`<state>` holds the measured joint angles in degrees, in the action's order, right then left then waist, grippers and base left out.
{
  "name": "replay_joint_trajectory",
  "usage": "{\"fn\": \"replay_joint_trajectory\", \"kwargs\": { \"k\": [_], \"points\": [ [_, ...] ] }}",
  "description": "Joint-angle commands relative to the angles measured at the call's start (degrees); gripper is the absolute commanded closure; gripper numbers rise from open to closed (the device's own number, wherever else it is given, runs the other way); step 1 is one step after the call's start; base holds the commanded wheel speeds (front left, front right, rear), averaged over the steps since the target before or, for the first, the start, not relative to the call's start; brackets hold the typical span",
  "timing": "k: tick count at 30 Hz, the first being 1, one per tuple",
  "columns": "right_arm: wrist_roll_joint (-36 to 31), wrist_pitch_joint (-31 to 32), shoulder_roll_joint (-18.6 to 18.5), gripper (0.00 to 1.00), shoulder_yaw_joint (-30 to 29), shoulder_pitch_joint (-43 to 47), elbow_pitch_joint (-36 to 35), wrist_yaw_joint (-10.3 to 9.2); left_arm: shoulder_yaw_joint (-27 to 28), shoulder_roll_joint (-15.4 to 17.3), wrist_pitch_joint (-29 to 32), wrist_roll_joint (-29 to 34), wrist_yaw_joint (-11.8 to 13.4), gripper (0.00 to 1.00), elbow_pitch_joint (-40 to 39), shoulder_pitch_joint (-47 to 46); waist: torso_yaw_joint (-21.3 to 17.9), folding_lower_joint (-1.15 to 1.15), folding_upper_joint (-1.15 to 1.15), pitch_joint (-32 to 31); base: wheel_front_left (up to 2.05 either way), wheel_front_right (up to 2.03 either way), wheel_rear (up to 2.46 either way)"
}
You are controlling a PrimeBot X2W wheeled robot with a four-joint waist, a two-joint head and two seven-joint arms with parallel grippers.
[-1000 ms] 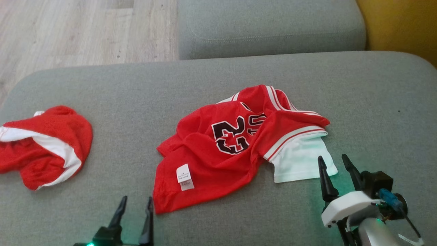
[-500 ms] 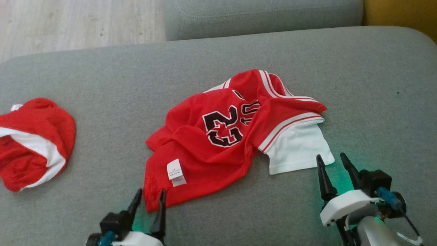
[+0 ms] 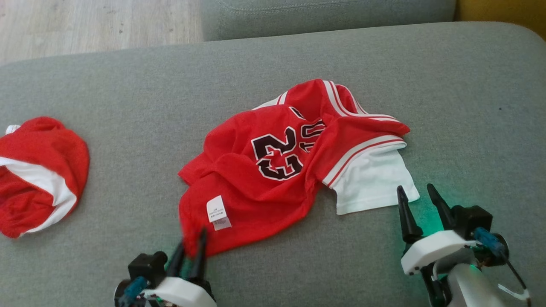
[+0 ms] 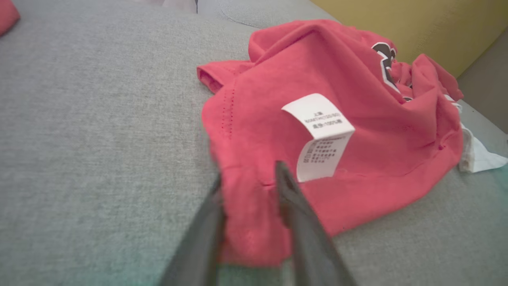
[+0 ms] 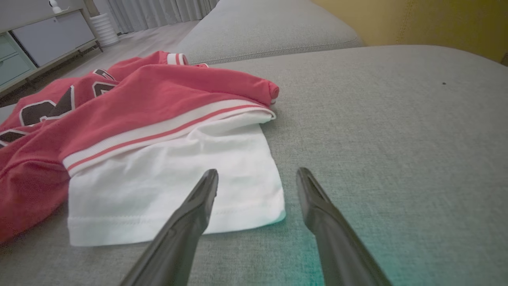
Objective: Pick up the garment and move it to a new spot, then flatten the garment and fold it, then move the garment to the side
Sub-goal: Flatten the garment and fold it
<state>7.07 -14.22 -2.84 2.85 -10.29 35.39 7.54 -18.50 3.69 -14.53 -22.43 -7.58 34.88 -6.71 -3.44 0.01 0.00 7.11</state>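
Two end effectors work over a grey sofa seat (image 3: 106, 94). The task item, a red jersey (image 3: 273, 187) with dark numerals and white-striped trim, lies crumpled at the centre of the head view. Its white sleeve (image 3: 371, 183) spreads flat from under the right side toward the lower right. A white care label (image 3: 215, 209) sits on the red cloth near the garment's lower-left corner.

At the lower left, the left end effector (image 3: 193, 238) has its two dark fingers on either side of the jersey's near hem corner, with red cloth in a partly closed gap. The frame is blurred there, so I cannot tell whether the cloth is actually pinched.

At the lower right, the right end effector (image 3: 414, 187) has its fingers spread wide and holds nothing. In the right wrist view one fingertip overlaps the sleeve's near edge and the other bare upholstery – contact cannot be judged.

A second red-and-white garment (image 3: 38, 170) lies bunched at the left edge, well apart from the jersey. Pale wood floor (image 3: 85, 21) shows at the upper left and a yellow surface (image 3: 503, 8) at the upper right.
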Motion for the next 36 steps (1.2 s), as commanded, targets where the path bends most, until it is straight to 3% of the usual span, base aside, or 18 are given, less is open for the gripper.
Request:
{"fn": "replay_joint_trajectory", "kwargs": {
  "k": [1,2,11,16,17,18,22,25,30,36],
  "points": [
    [0.2,-0.8,0.0,0.0,0.8,-2.0,-1.3,-0.05,1.4,0.9,-0.5,-0.3,0.1,0.9,-1.5,-1.4,0.0,-0.01,0.0,0.1,0.0,0.0,0.0],
    [0.1,-0.8,0.0,0.0,0.6,-2.1,-1.0,-0.05,1.5,1.0,-0.5,-0.4,0.1,1.0,-1.8,-1.5,0.1,-0.01,0.0,0.1,0.0,0.0,0.0],
    [-1.4,-0.8,0.0,0.0,-3.7,-3.7,3.6,-0.05,2.6,1.1,-0.5,1.7,0.1,1.0,-6.7,-0.9,1.4,-0.01,0.0,1.0,0.0,0.0,0.0],
    [0.1,-0.7,0.0,0.0,-2.2,-5.5,8.7,-0.05,1.8,1.0,-0.5,2.1,0.1,1.0,-7.4,-0.7,2.3,-0.01,0.0,1.3,0.0,0.0,0.0],
    [0.3,-0.6,0.0,0.32,-1.5,-5.9,10.1,-0.05,1.6,1.1,-0.5,2.1,0.1,1.0,-7.5,-0.7,2.5,-0.01,0.0,1.3,0.0,0.0,0.0],
    [0.7,-0.5,0.0,1.0,-0.8,-6.2,11.3,-0.05,1.5,1.1,-0.5,2.1,0.1,1.0,-7.7,-0.7,2.6,-0.01,0.0,1.2,0.0,0.0,0.0],
    [1.7,-0.6,0.0,1.0,-1.9,-7.2,13.8,-0.05,4.0,1.0,-0.5,2.1,0.1,1.0,-7.9,-0.7,3.0,-0.01,0.0,0.7,0.0,0.0,0.0],
    [4.1,-0.7,0.0,1.0,-1.9,-7.4,11.9,-0.05,5.8,1.0,-0.5,2.8,0.1,1.0,-9.2,-0.8,2.8,-0.01,0.0,-0.6,0.0,0.0,0.0],
    [11.8,-0.8,0.0,1.0,-3.4,-8.5,1.0,-0.05,8.1,2.4,-0.5,3.9,0.1,1.0,-15.6,-2.3,2.3,-0.01,0.0,-3.4,0.0,0.0,0.0],
    [21.4,0.2,-0.9,1.0,-3.7,-14.7,-12.8,-0.05,7.5,8.5,-0.5,3.8,0.1,1.0,-24.9,-8.0,2.0,-0.01,0.0,-7.1,0.0,0.0,0.0]
  ]
}}
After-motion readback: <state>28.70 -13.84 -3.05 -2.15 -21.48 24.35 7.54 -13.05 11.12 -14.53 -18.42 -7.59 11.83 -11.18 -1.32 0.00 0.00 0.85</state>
